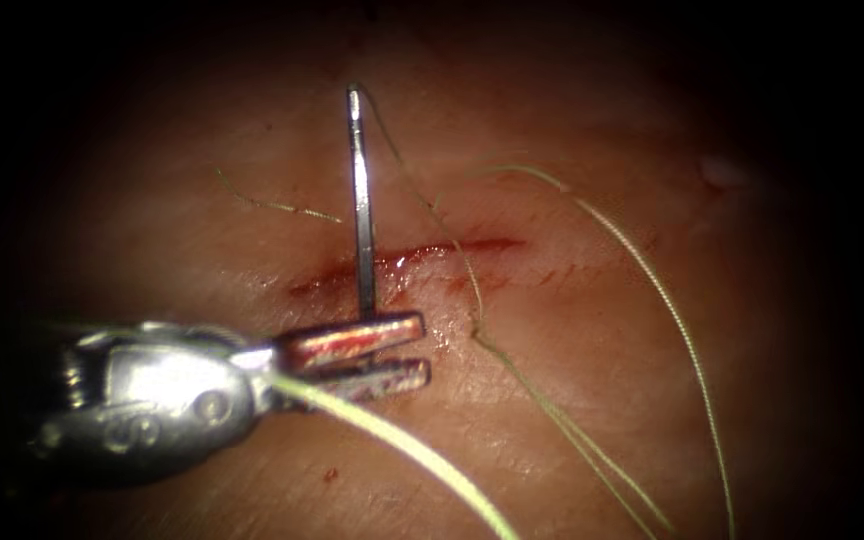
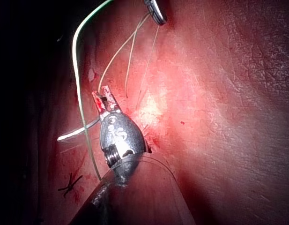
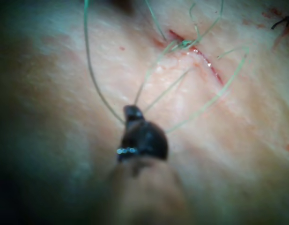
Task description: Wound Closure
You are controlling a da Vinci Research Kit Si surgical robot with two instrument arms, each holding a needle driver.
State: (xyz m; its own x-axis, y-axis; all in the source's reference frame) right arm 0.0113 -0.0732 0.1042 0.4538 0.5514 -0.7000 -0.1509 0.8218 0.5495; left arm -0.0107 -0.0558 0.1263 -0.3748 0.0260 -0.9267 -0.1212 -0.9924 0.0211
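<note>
My left tool [image 1: 352, 358] comes in from the left just below the cut [image 1: 422, 255] in the tissue [image 1: 592, 400]. Its jaws are shut on the lower end of the needle [image 1: 359, 190]. The needle stands up across the cut, and its tail end at the top carries the thread [image 1: 652, 290]. Whether its lower end touches the tissue is hidden by the jaws. In the left wrist view the needle [image 2: 77, 132] sticks out sideways from the left tool [image 2: 105, 102]. My right tool [image 3: 133, 112] is shut where several thread strands [image 3: 156, 77] meet at its tip.
Red fluid wets the cut and the left tool's jaws. A short cut end of thread [image 1: 277, 206] lies left of the needle. Thread loops run over the tissue right of the cut. A dark stitch [image 2: 69, 183] sits in the tissue beside the left shaft.
</note>
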